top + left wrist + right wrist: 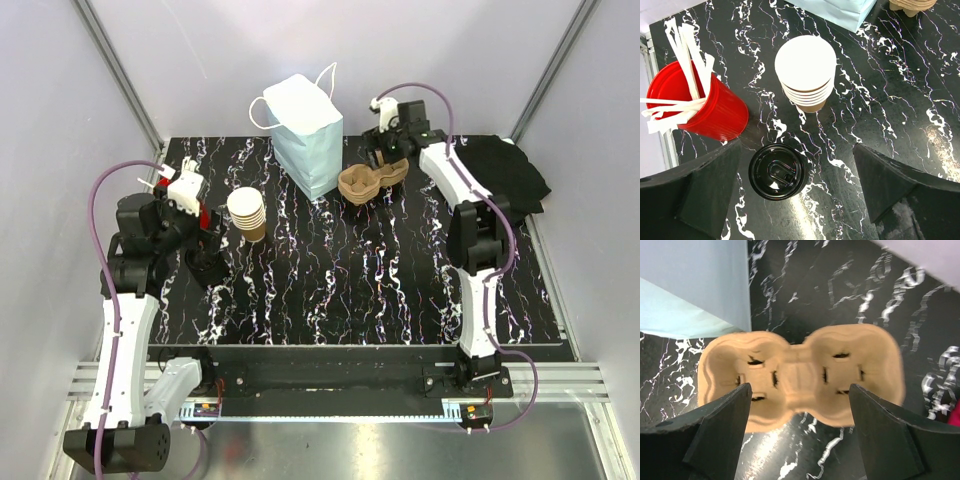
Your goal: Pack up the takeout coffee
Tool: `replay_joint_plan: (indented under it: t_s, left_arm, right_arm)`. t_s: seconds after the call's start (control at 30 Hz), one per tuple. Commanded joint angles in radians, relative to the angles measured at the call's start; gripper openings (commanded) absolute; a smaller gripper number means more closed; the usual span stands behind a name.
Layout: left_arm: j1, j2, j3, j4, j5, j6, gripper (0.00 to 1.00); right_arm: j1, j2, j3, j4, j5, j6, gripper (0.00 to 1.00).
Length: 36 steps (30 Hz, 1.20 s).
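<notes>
Enclosure walls (200,60) pale lavender-grey, plain — aluminium frame posts (118,75) down back corners. Surface (330,290) black, white marble veining, glossy glare patches near front. Silver metal rail (580,380) along near edge. Light even, diffuse — soft shadows only.

Bag (840,10), carrier (912,5) cut by left-wrist top edge. Red cup (208,217) mostly behind left arm (145,225) overhead. Under black lid (778,171): hidden.

No legible txt, brand, nr or sign in any view. Round black plastic lid (778,171), lower centre of left wrist view, has raised moulding on top, but it can't be read as letters.
</notes>
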Motion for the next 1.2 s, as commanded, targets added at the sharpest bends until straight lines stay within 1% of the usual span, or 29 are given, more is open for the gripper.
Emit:
replay_joint_plan:
  t_s: [0.0, 0.23, 0.43, 0.57, 0.63, 0.7, 0.73, 0.8, 0.93, 1.17]
  left_arm:
    - [0.006, 0.003, -0.014, 0.057, 0.032, -0.013, 0.99]
    - [0.006, 0.010, -0.017, 0.059, 0.041, -0.013, 0.99]
    - [0.006, 0.012, -0.020, 0.061, 0.050, -0.014, 0.99]
    - [0.008, 0.010, -0.023, 0.064, 0.050, -0.014, 0.99]
    - [0.006, 0.010, -0.023, 0.062, 0.052, -0.014, 0.99]
    - [0.006, 0.010, -0.024, 0.062, 0.050, -0.014, 0.99]
    - [0.006, 0.010, -0.026, 0.064, 0.053, -0.014, 0.99]
    - [0.008, 0.012, -0.027, 0.064, 0.055, -0.014, 0.99]
    - [0.011, 0.012, -0.029, 0.065, 0.057, -0.014, 0.99]
    - [0.015, 0.012, -0.030, 0.064, 0.064, -0.014, 0.99]
  right_arm:
    - [0.036, 0.043, 0.059, -0.013, 0.040, -0.041, 0.85]
    - [0.043, 0.092, 0.066, -0.030, 0.077, -0.059, 0.86]
    - [0.043, 0.129, 0.091, -0.044, 0.130, -0.074, 0.84]
    - [0.043, 0.147, 0.102, -0.042, 0.140, -0.079, 0.81]
    - [0.043, 0.155, 0.106, -0.044, 0.141, -0.077, 0.77]
    - [0.045, 0.158, 0.109, -0.044, 0.144, -0.076, 0.75]
    - [0.043, 0.158, 0.109, -0.044, 0.146, -0.076, 0.71]
    - [0.043, 0.160, 0.111, -0.044, 0.158, -0.074, 0.68]
    - [0.040, 0.173, 0.128, -0.044, 0.212, -0.076, 0.66]
    - [0.014, 0.199, 0.169, -0.042, 0.245, -0.067, 0.63]
